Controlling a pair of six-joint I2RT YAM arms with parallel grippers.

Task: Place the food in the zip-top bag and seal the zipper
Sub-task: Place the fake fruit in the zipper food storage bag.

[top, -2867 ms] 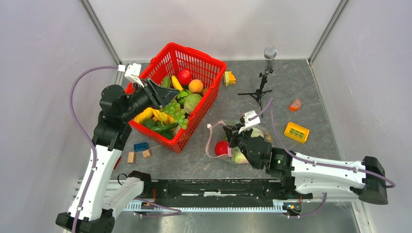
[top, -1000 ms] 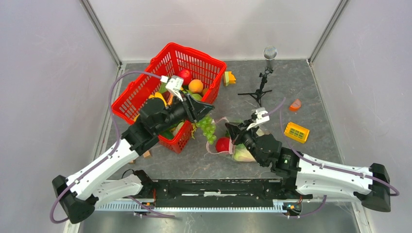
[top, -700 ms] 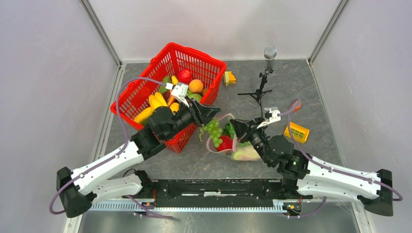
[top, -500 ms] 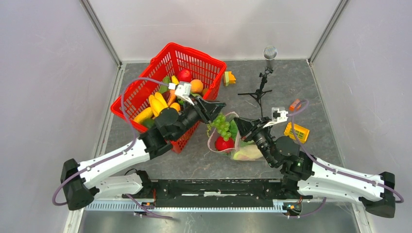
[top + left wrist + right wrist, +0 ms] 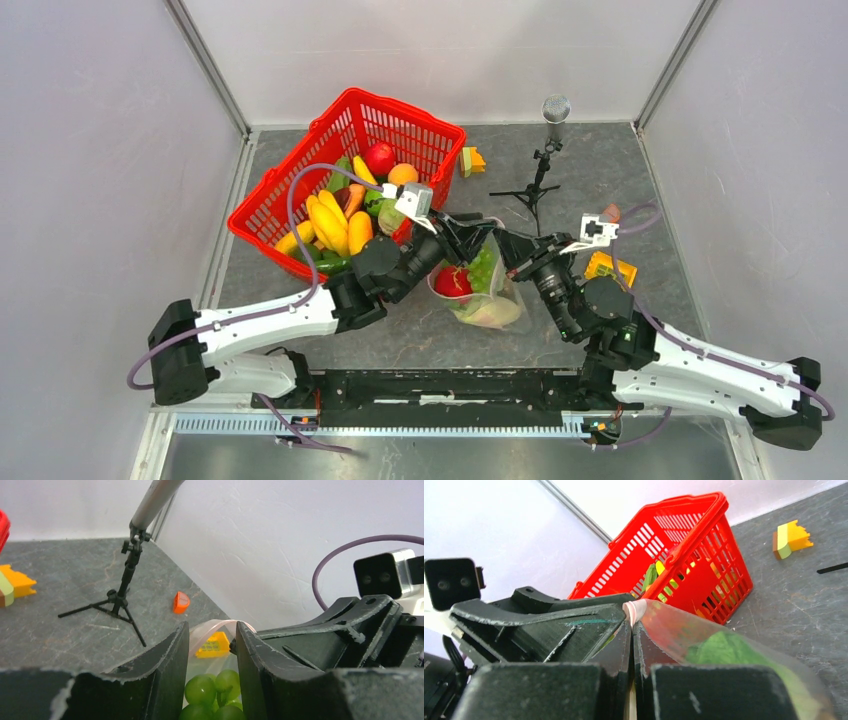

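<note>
The clear zip-top bag [image 5: 497,300] stands on the table with a red fruit [image 5: 452,282], green lettuce [image 5: 724,652] and a cream-white vegetable [image 5: 490,315] inside. My right gripper [image 5: 505,245] is shut on its pink zipper [image 5: 636,609] and holds the mouth up. My left gripper [image 5: 470,232] sits at the bag's mouth, shut on a bunch of green grapes [image 5: 215,692]; the zipper [image 5: 204,631] arches just past its fingertips. Bananas [image 5: 325,215] and other produce lie in the red basket [image 5: 400,105].
A microphone on a small black tripod [image 5: 540,170] stands behind the bag. A yellow block [image 5: 612,270] and an orange piece [image 5: 181,602] lie to the right. A yellow-orange toy [image 5: 471,160] lies beside the basket. The two wrists nearly touch.
My left gripper carried the grapes out of the basket and rightward to the bag's mouth. My right gripper lifted the bag's zipper edge up and toward the back.
</note>
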